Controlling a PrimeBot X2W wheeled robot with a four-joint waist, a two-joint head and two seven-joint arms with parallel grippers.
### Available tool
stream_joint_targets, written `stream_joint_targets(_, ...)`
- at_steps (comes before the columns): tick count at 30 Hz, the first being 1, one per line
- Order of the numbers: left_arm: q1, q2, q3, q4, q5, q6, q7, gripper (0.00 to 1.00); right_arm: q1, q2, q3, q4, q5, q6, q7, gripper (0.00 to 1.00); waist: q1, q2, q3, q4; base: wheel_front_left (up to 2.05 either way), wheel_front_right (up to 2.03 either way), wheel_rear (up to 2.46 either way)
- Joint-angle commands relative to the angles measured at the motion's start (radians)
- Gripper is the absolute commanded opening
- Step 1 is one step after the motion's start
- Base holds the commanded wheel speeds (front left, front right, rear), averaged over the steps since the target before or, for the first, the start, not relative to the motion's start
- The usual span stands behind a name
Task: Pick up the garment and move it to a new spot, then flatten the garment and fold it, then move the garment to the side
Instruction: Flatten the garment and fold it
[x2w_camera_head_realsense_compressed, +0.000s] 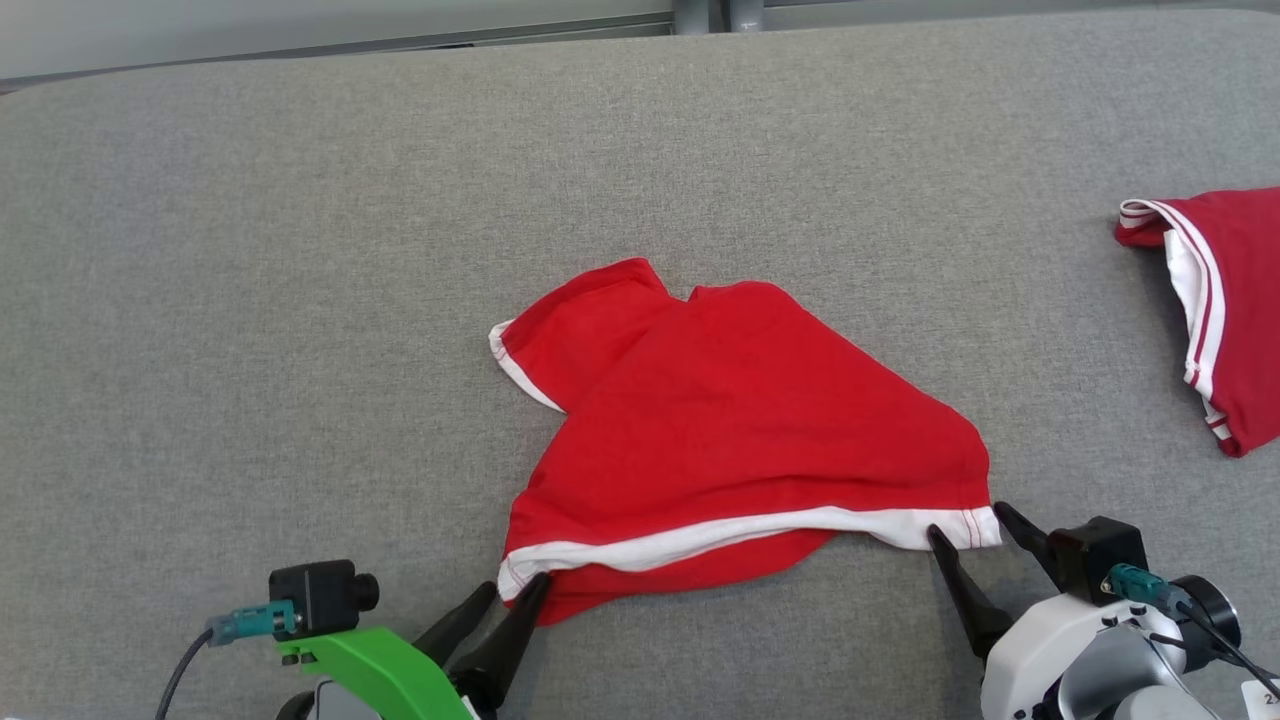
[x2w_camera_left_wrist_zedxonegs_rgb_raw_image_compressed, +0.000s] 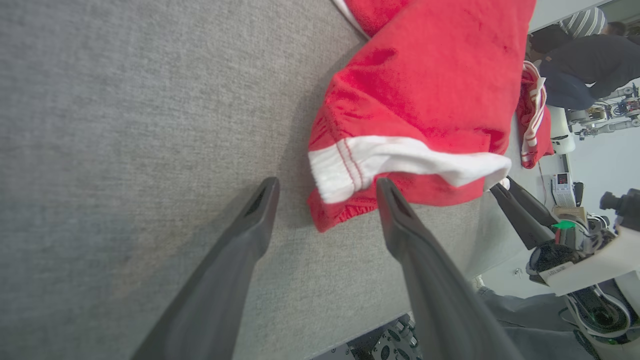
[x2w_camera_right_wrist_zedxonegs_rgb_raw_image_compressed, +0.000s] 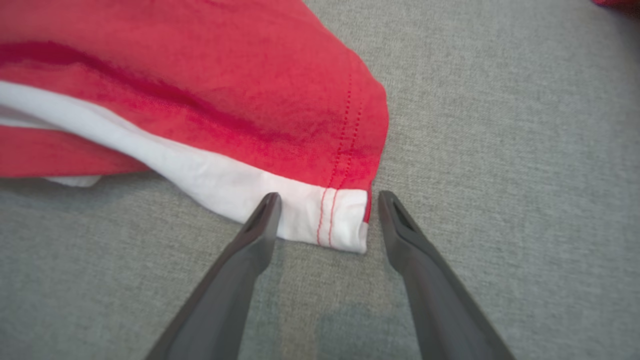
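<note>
A red garment (x2w_camera_head_realsense_compressed: 730, 430) with a white hem band lies rumpled in the middle of the grey padded table (x2w_camera_head_realsense_compressed: 300, 250). My left gripper (x2w_camera_head_realsense_compressed: 515, 590) stands open at the hem's left corner (x2w_camera_left_wrist_zedxonegs_rgb_raw_image_compressed: 340, 172), which sits between its fingertips. My right gripper (x2w_camera_head_realsense_compressed: 970, 520) is open too, its fingers straddling the hem's right corner (x2w_camera_right_wrist_zedxonegs_rgb_raw_image_compressed: 345, 220). Neither pair of jaws has closed on the cloth. In the left wrist view the garment (x2w_camera_left_wrist_zedxonegs_rgb_raw_image_compressed: 430, 85) fills the upper middle, and the right gripper (x2w_camera_left_wrist_zedxonegs_rgb_raw_image_compressed: 520, 210) shows beyond it.
A second red garment (x2w_camera_head_realsense_compressed: 1225, 300) with white stripes lies at the table's right edge. A wall rail runs behind the table's far edge. In the left wrist view a person (x2w_camera_left_wrist_zedxonegs_rgb_raw_image_compressed: 580, 55) and lab equipment show past the table.
</note>
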Motion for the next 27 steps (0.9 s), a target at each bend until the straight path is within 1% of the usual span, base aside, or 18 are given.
stream_joint_targets(1, -0.016, -0.006, 0.000, 0.003, -0.006, -0.004, -0.003, 1.00, -0.002, 0.000, 0.001, 0.000, 0.007, 0.000, -0.003, 1.00, 0.0000, 0.0026, 0.000, -0.001, 0.00, 0.00, 0.00)
stream_joint_targets(5, -0.036, -0.020, -0.006, 0.012, -0.025, -0.010, 0.007, 1.00, -0.007, 0.000, 0.001, 0.002, 0.013, 0.000, 0.002, 1.00, 0.0000, 0.0026, 0.000, -0.006, 0.00, 0.00, 0.00)
stream_joint_targets(6, -0.040, -0.023, -0.007, 0.016, -0.029, -0.013, 0.006, 0.87, -0.007, 0.000, 0.003, 0.004, 0.013, 0.000, 0.004, 0.93, 0.0000, 0.0026, -0.001, -0.008, 0.00, 0.00, 0.00)
stream_joint_targets(7, -0.045, -0.028, -0.004, 0.020, -0.034, -0.016, -0.001, 0.49, -0.006, -0.002, 0.007, 0.005, 0.016, 0.000, 0.006, 0.61, 0.0000, 0.0026, -0.001, -0.009, 0.00, 0.00, 0.00)
stream_joint_targets(8, -0.051, -0.033, 0.000, 0.026, -0.036, -0.019, -0.011, 0.31, -0.006, -0.004, 0.011, 0.008, 0.021, 0.000, 0.010, 0.36, 0.0000, 0.0026, -0.002, -0.009, 0.00, 0.00, 0.00)
stream_joint_targets(9, -0.055, -0.035, 0.003, 0.035, -0.040, -0.020, -0.015, 0.00, -0.006, -0.007, 0.018, 0.012, 0.026, 0.000, 0.016, 0.11, 0.0000, 0.0026, -0.005, -0.009, 0.00, 0.00, 0.00)
stream_joint_targets(10, -0.058, -0.037, 0.004, 0.041, -0.045, -0.024, -0.021, 0.00, -0.007, -0.014, 0.035, 0.013, 0.032, 0.000, 0.021, 0.00, 0.0000, 0.0026, -0.006, -0.010, 0.00, 0.00, 0.00)
stream_joint_targets(14, -0.075, -0.054, -0.002, 0.056, -0.077, -0.043, -0.020, 0.00, -0.029, -0.029, 0.055, 0.009, 0.105, 0.000, 0.022, 0.00, 0.0000, 0.0026, -0.016, -0.014, 0.00, 0.00, 0.00)
stream_joint_targets(16, -0.074, -0.055, -0.006, 0.043, -0.088, -0.052, -0.017, 0.00, -0.040, -0.024, 0.045, -0.009, 0.170, 0.000, 0.020, 0.00, 0.0000, 0.0026, -0.024, -0.019, 0.00, 0.00, 0.00)
stream_joint_targets(18, -0.069, -0.040, 0.002, 0.007, -0.095, -0.057, -0.016, 0.00, -0.055, -0.030, 0.018, -0.046, 0.249, 0.000, 0.025, 0.00, 0.0000, 0.0026, -0.032, -0.028, 0.00, 0.00, 0.00)
stream_joint_targets(21, -0.052, -0.006, 0.016, -0.108, -0.114, -0.065, 0.003, 0.00, -0.066, -0.050, -0.037, -0.142, 0.397, 0.000, 0.048, 0.00, 0.0000, 0.0026, -0.045, -0.040, 0.00, 0.00, 0.00)
stream_joint_targets(23, -0.041, 0.032, 0.038, -0.207, -0.130, -0.063, 0.031, 0.00, -0.071, -0.076, -0.073, -0.232, 0.506, 0.000, 0.081, 0.00, 0.0000, 0.0026, -0.052, -0.048, 0.00, 0.00, 0.00)
stream_joint_targets(25, -0.033, 0.069, 0.063, -0.324, -0.149, -0.040, 0.069, 0.00, -0.077, -0.108, -0.104, -0.331, 0.605, 0.000, 0.119, 0.00, 0.0000, 0.0026, -0.059, -0.057, 0.00, 0.00, 0.00)
stream_joint_targets(27, -0.041, 0.104, 0.100, -0.434, -0.164, -0.006, 0.107, 0.00, -0.095, -0.131, -0.141, -0.425, 0.686, 0.000, 0.153, 0.00, 0.0000, 0.0026, -0.059, -0.066, 0.00, 0.00, 0.00)
